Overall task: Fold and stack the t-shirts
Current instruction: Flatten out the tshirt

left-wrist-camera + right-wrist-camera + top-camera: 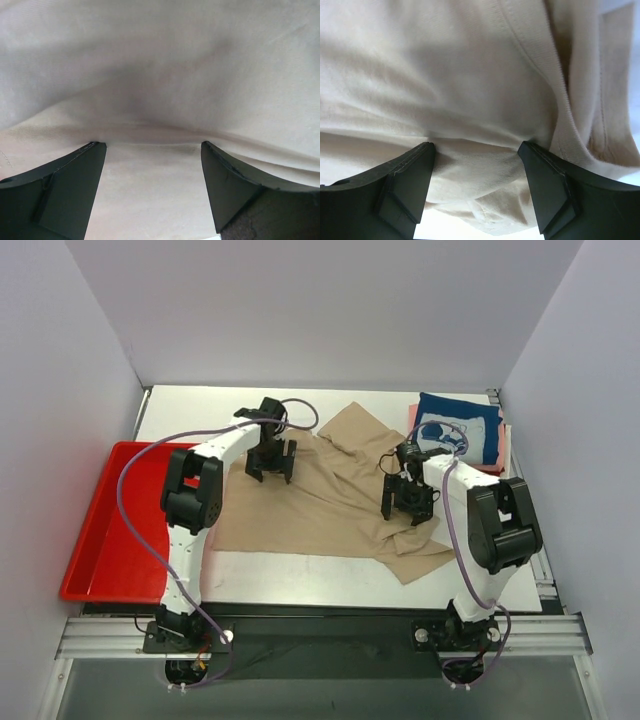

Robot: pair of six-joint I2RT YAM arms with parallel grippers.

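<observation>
Cloth covers most of the table (pixel 285 580): the tan t-shirt (pixel 330 500) lies spread and rumpled across the middle. One part reaches toward 12 o'clock and a loose flap trails toward 5 o'clock.

The left gripper (pixel 271 472) stands on the shirt's 10 o'clock part, pointing down. In its wrist view the two dark fingers (pixel 70 185) are set wide apart, with their tips against the fabric. A shallow fold bulges across the gap, and nothing is pinched.

The right gripper (pixel 407 508) sits on the shirt's 3 o'clock side, close to its bunched edge. Its fingers (pixel 560 190) are also spread wide, with the tips sunk into soft folds. A stitched hem (pixel 530 55) runs past them toward 1 o'clock. The cloth lies between the fingers and is not clamped.

The navy t-shirt (pixel 460 430) with the white print lies folded flat at the table's 1 o'clock corner. It rests on the pink t-shirt (pixel 411 416), whose edges show around it. This pile is just beyond the right arm and apart from the tan shirt.

A red tray (pixel 100 540) lies at 9 o'clock, beside the left arm.
</observation>
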